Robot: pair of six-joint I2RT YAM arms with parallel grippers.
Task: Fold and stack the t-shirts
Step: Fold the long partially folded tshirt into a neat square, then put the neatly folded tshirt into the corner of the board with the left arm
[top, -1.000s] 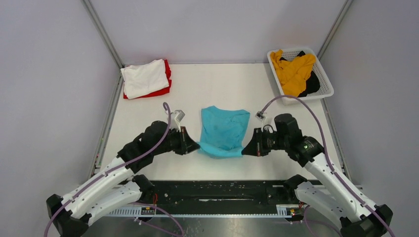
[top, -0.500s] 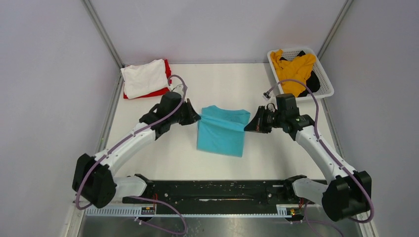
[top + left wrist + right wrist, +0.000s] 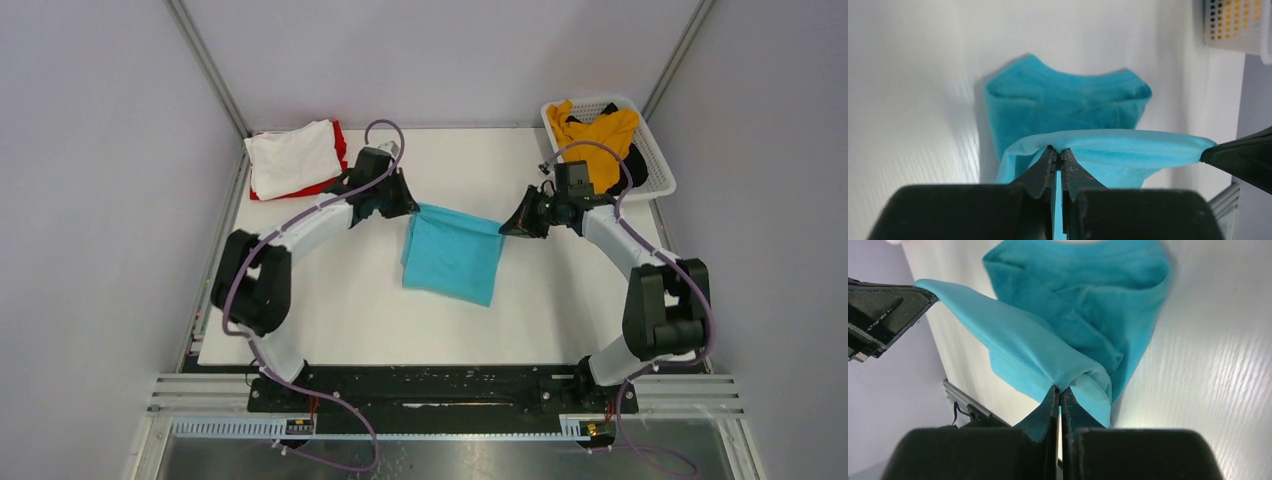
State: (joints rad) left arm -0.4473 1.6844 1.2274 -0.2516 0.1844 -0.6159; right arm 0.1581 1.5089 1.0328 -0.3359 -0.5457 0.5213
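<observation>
White table [image 3: 560, 300]: teal t-shirt [image 3: 452, 262] corners hidden inside left pincer [image 3: 409, 208] and right pincer [image 3: 505, 229].

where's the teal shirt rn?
Top view: the teal shirt is mid-table, its far edge stretched between the left claw and right claw, both shut on it. White shirt lies far left, basket far right.

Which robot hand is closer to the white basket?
The right hand. It pinches a corner of the blue shirt, near the basket. The left hand holds the other corner, farther away, beside the white and red shirts.
</observation>
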